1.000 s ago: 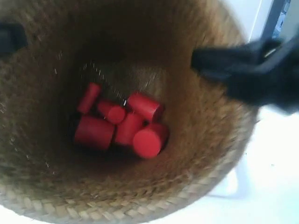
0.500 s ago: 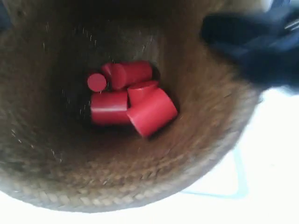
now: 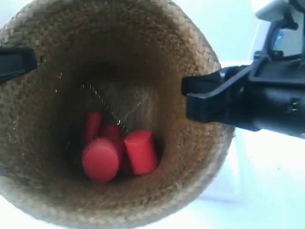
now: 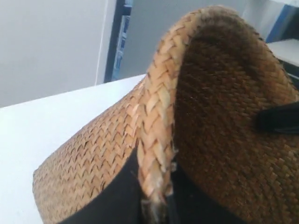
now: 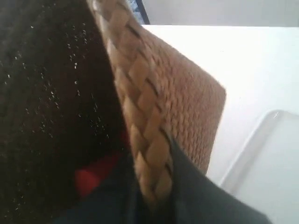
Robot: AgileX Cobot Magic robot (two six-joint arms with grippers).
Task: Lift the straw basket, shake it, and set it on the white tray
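Note:
The straw basket (image 3: 190, 157) fills the exterior view, held off the table with its mouth toward the camera and tilted. Several red cylinders (image 3: 119, 152) lie heaped at its bottom. The arm at the exterior view's right has its black gripper (image 3: 200, 98) on the rim, and the arm at that view's left grips (image 3: 26, 62) the opposite rim. In the left wrist view my left gripper (image 4: 156, 203) is shut on the braided rim (image 4: 159, 107). My right gripper (image 5: 156, 198) is likewise shut on the rim (image 5: 135, 93). The white tray (image 5: 273, 163) lies on the table below, beside the basket.
A white tabletop (image 4: 51, 121) lies under the basket. A corner of the tray (image 3: 236, 183) shows past the basket's lower right side. A wall and a blue-black post (image 4: 119, 37) stand behind the table. Red cylinders (image 5: 93, 177) show inside the basket.
The basket has swung back and forth between frames; its far rim now shows at the top. The red cylinders tumbled from the middle down into a lower heap. Both grippers kept hold of the rim.

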